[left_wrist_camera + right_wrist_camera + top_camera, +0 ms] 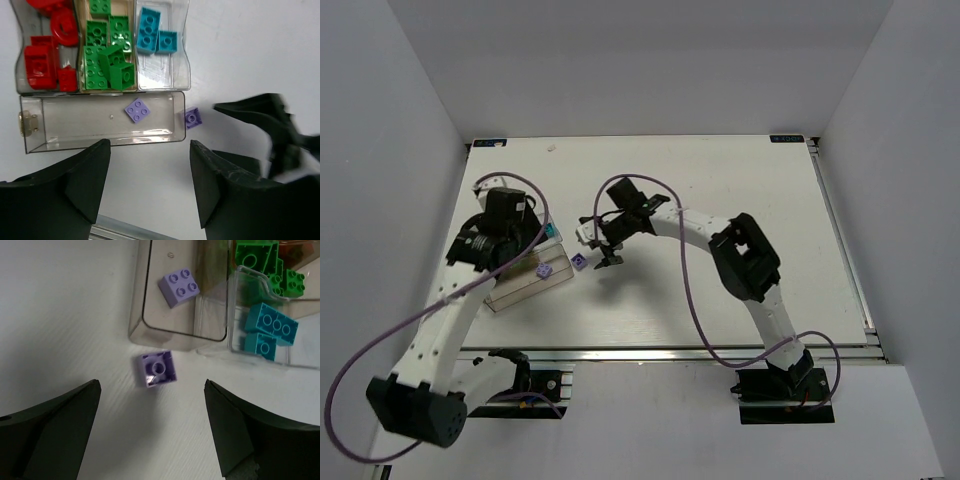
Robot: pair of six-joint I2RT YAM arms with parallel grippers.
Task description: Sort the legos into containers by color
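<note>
- Sorting looks nearly done: the container point(100, 142) holds red, green and teal legos point(107, 60) in its upper compartments.
- One loose purple brick point(156, 369) lies on the table mid-frame, just outside the long compartment.
- The right gripper point(151, 407) and the left gripper point(149, 152) both gape wide and hold nothing.
- Next move, likely: the right gripper pinches the brick and lifts it over the wall.

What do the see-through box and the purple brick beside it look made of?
Box: probably hard clear plastic, glossy; the table shows through and its walls glint. Purple brick: apparently moulded plastic, smooth, with a small bright highlight.
</note>
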